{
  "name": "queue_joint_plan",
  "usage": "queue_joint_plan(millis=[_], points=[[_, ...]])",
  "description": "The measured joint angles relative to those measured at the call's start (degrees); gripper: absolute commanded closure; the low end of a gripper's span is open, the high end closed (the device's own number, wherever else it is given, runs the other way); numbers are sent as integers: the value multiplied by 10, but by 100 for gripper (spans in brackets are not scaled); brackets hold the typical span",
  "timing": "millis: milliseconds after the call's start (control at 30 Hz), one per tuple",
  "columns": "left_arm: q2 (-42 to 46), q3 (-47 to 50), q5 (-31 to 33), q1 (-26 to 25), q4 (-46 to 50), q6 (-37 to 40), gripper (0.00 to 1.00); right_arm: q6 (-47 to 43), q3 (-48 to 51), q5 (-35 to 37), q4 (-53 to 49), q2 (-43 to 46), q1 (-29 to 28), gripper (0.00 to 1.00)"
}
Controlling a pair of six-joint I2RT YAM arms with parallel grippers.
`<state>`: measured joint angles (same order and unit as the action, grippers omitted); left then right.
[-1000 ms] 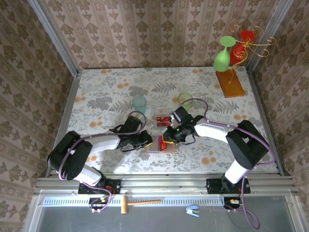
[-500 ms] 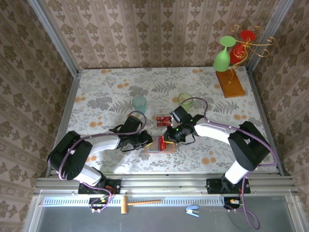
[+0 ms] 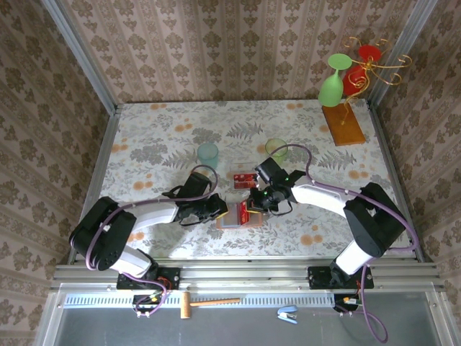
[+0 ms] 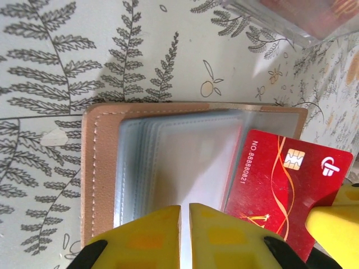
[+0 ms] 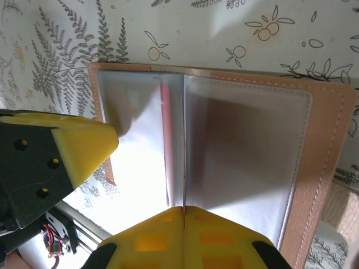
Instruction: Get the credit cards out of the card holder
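Observation:
The tan leather card holder (image 3: 232,220) lies open on the table between both grippers, its clear sleeves fanned (image 4: 185,157). My left gripper (image 4: 184,210) is slightly open over the sleeves at the holder's near edge. A red credit card (image 4: 280,179) with a gold chip sticks out of the holder's right side. My right gripper (image 5: 183,210) is shut on that card, seen edge-on as a thin line (image 5: 183,185) standing over the holder (image 5: 331,157). A red strip of another card (image 5: 164,129) shows inside a sleeve. One yellow fingertip (image 4: 336,224) of the right gripper shows at the card's corner.
A clear case with something red in it (image 3: 243,178) lies just behind the holder. Farther back stand a teal cup (image 3: 207,153) and a green cup (image 3: 275,149). At the back right is a glass stand on a wooden base (image 3: 344,124).
The right gripper has shifted slightly right and the red card shows a little farther out of the holder. The left arm has stayed put.

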<state>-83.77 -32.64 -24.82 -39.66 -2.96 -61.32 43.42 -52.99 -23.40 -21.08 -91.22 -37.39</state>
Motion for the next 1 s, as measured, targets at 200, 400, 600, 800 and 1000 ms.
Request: queue_joint_plan(millis=[200,400,600,800,1000], points=[[25,0,0,7,13,0,87,-42,-42,14,-46,17,0,100],[47,1,2,21,27,0,87,-142,-98,25,-105,17,0,100],[55,12,2,36,33,2,86,-301,-190,52,-186,-19,0,100],[67,22,2,48,42,7,86,-500,-262,85,-254,-60,2,100],[91,26,2,66,46,14,86,-679,-351,93,-306,-101,16,100]])
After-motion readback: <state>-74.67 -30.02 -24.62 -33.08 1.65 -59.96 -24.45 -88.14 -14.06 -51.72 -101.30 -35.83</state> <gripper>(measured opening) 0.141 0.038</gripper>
